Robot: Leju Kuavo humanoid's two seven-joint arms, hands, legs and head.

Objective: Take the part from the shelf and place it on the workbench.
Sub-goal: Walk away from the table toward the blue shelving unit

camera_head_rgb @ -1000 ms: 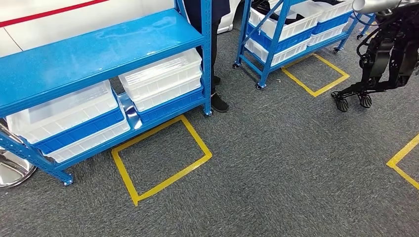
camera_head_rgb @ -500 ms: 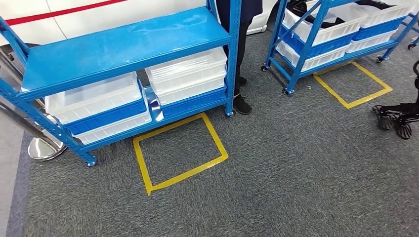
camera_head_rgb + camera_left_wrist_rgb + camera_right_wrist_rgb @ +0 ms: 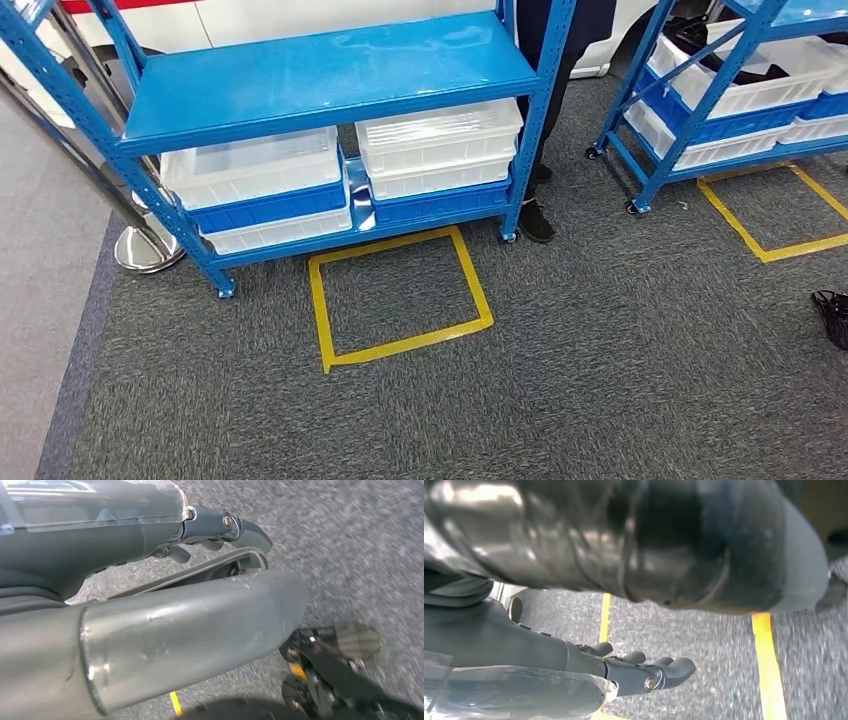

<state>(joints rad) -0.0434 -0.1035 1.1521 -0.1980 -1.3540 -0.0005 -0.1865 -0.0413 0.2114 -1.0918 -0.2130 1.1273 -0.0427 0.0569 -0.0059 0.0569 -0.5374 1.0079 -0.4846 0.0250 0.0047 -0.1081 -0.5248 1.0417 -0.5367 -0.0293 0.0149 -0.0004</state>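
Note:
A blue shelf (image 3: 330, 75) stands ahead in the head view, its middle board bare. Under that board sit two white bins (image 3: 255, 165) (image 3: 438, 135) stacked on blue and white ones; what lies in them I cannot make out. A second blue shelf (image 3: 700, 100) at the right carries white bins with dark things (image 3: 700, 45) in them. My left hand (image 3: 220, 527) hangs over the grey carpet, fingers loosely out and holding nothing. My right hand (image 3: 639, 672) hangs the same way, also with nothing in it.
A yellow tape square (image 3: 398, 295) marks the carpet in front of the near shelf, and another (image 3: 770, 215) lies by the right shelf. A person's dark shoe (image 3: 535, 222) stands behind the shelf post. A chrome stanchion base (image 3: 148, 250) sits at the left.
The camera has swung left: the near shelf and its yellow square now sit nearer the picture's middle, and the other robot's legs have slid off the right edge.

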